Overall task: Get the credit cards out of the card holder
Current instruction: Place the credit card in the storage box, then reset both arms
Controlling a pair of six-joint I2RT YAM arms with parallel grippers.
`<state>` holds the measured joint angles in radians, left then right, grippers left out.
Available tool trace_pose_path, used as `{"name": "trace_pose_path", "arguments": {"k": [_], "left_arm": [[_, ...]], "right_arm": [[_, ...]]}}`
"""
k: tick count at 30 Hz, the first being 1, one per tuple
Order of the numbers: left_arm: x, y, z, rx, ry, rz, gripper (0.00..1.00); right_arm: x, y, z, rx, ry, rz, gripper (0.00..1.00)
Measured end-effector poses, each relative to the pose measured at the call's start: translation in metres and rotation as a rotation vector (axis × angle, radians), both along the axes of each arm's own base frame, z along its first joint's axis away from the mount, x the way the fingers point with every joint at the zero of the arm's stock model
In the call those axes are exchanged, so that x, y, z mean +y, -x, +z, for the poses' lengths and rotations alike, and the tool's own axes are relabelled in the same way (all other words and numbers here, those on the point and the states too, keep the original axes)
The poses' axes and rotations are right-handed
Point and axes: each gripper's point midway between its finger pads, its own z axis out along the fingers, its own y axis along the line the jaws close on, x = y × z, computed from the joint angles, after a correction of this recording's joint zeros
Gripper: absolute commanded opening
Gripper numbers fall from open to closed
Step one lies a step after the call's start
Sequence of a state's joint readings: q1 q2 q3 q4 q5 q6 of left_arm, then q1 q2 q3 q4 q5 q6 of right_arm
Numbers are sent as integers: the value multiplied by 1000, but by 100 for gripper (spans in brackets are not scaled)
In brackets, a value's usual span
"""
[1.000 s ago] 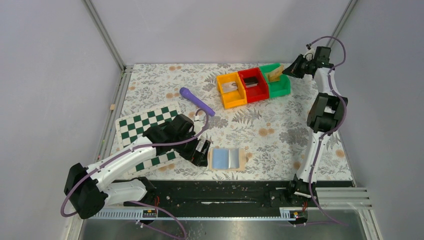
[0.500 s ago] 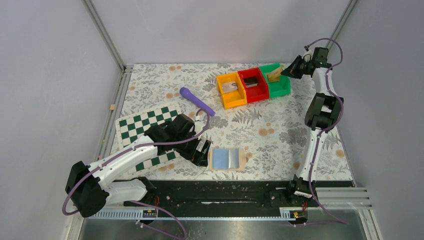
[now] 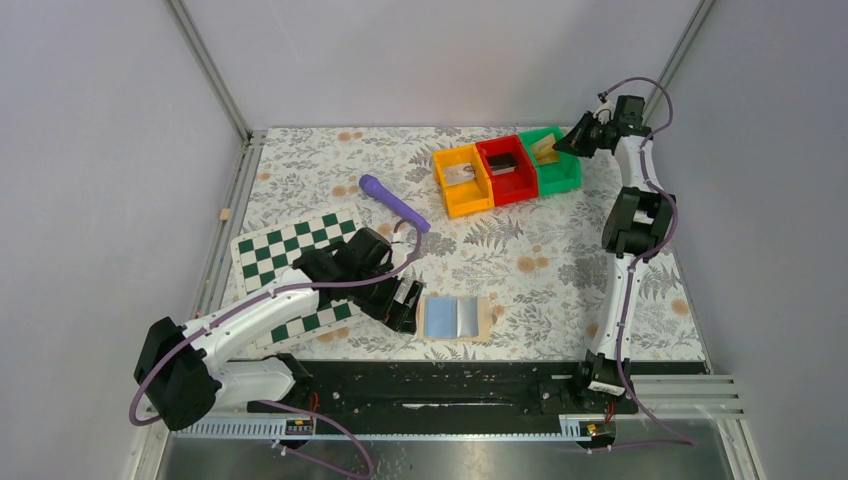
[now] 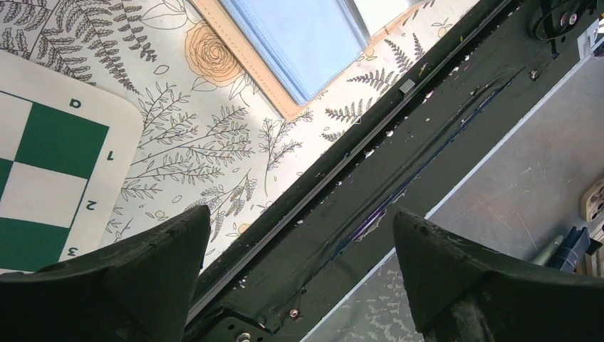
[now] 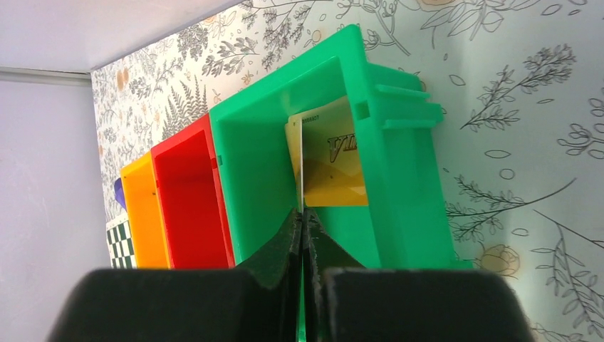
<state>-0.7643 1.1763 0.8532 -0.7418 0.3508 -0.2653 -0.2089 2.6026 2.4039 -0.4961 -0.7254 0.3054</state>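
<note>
The card holder [image 3: 456, 318] lies open and flat near the table's front edge, tan with one light blue panel and one silvery-white panel; in the left wrist view its blue panel [image 4: 299, 43] is at the top. My left gripper [image 3: 404, 301] [image 4: 300, 212] hovers just left of it, open with nothing between the jaws. At the far right, my right gripper [image 3: 561, 146] [image 5: 302, 212] is shut at the green bin [image 3: 562, 172] [image 5: 256, 164]. A thin credit card [image 5: 301, 164] rises edge-on from its fingertips. A yellow credit card face [image 3: 548, 148] [image 5: 335, 171] shows inside that bin.
An orange bin [image 3: 462, 192] and a red bin [image 3: 507, 176] stand left of the green one, each with a card inside. A purple handle [image 3: 393, 202] lies mid-table. A green-and-white checkered board [image 3: 290, 270] sits under the left arm. The black base rail [image 4: 370, 178] runs along the near edge.
The right arm's elbow and wrist have swung leftward, bringing the gripper closer over the green bin. The left arm and the card holder have not moved.
</note>
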Motion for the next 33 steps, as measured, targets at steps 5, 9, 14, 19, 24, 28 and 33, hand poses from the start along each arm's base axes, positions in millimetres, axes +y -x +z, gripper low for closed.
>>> {"name": "trace_pose_path", "arguments": {"k": [5, 9, 14, 19, 24, 28, 33], "left_arm": [[0, 0, 0, -1, 2, 0, 99], [0, 0, 0, 0, 2, -1, 99], [0, 0, 0, 1, 3, -1, 99], [0, 0, 0, 1, 3, -1, 99], [-1, 0, 1, 1, 4, -1, 99], [0, 0, 2, -5, 10, -1, 99], [-1, 0, 5, -15, 19, -1, 99]], "right_arm": [[3, -1, 1, 2, 1, -5, 1], [0, -5, 3, -6, 17, -24, 11], [-7, -9, 1, -3, 47, -62, 38], [-12, -10, 0, -1, 58, -81, 40], [-15, -11, 3, -3, 71, -94, 40], [-17, -12, 7, -7, 80, -107, 40], [-18, -12, 14, -12, 75, -117, 37]]}}
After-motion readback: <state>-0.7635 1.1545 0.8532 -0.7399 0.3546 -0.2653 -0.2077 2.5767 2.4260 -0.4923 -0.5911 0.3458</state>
